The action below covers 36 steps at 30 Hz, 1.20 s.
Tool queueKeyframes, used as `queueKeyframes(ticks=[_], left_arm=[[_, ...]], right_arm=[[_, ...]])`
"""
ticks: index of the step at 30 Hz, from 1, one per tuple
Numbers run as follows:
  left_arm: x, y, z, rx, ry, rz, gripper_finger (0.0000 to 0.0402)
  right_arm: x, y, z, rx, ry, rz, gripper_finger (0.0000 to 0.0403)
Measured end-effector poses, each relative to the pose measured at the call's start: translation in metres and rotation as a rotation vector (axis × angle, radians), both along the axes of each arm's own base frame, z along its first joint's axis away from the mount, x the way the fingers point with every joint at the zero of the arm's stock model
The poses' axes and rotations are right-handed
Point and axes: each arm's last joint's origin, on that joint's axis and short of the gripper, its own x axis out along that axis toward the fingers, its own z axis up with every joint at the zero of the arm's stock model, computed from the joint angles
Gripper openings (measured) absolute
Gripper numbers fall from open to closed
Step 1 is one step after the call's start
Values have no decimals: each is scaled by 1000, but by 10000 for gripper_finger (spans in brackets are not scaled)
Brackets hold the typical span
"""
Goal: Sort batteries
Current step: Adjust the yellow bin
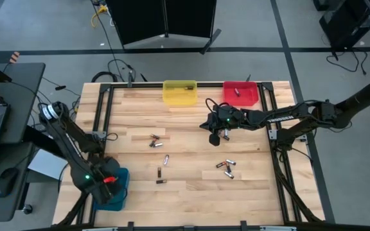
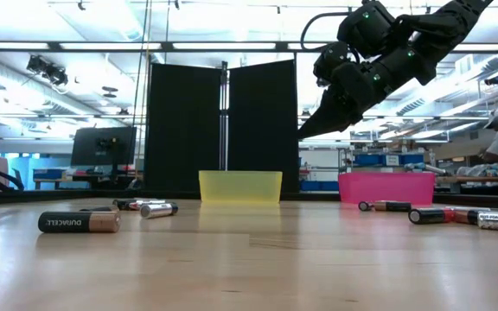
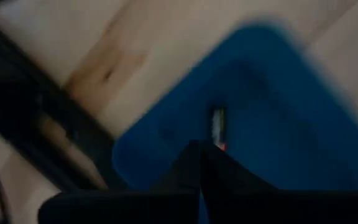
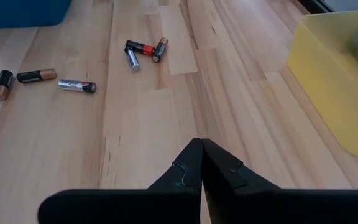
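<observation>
Batteries [image 1: 158,173], small silvery, black and copper-ended cylinders, lie scattered.

- Even, bright overhead light falls on the counter [image 1: 191,144] in the high view; shadows under the arms are faint and soft.
- In the low view, long ceiling strip lights [image 2: 102,45] glare white, and the raised arm [image 2: 379,60] reads as a dark silhouette against them.
- The near counter surface in the low view is out of focus, with a pale sheen; the nearest battery [image 2: 79,222] is fairly sharp.
- The left wrist view is dim and heavily blurred: the blue bin [image 3: 272,118] has smeared edges and the fingers [image 3: 185,180] are a black mass.
- The right wrist view is well lit; the loose batteries [image 4: 143,49] are crisp, the yellow bin [image 4: 340,74] soft.
</observation>
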Motion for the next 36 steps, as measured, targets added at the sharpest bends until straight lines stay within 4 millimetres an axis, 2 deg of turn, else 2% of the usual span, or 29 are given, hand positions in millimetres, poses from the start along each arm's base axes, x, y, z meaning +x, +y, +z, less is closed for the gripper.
queueKeyframes(ticks=[4, 8, 17, 22, 27, 31, 36], left_arm=[[3, 7, 11, 41, -196, 21, 8], [11, 14, 14, 92, -268, 9, 4], [52, 36, 15, 263, -395, -153, 3], [82, 51, -2, 259, -440, -287, 2], [106, 79, -28, 238, -511, -400, 2], [122, 107, -44, 224, -673, -498, 2], [129, 146, -51, 250, -888, -571, 1]], right_arm=[[0, -1, 0, -61, 11, -22, 12], [0, -2, 0, -85, 14, -11, 12], [-15, -1, -18, -31, -177, 75, 10], [-22, 1, -27, -4, -176, 62, 10], [-22, 1, -26, -6, -182, 64, 12], [-22, 0, -24, -37, -201, 76, 13], [-22, -6, -23, -18, -221, 40, 15]])
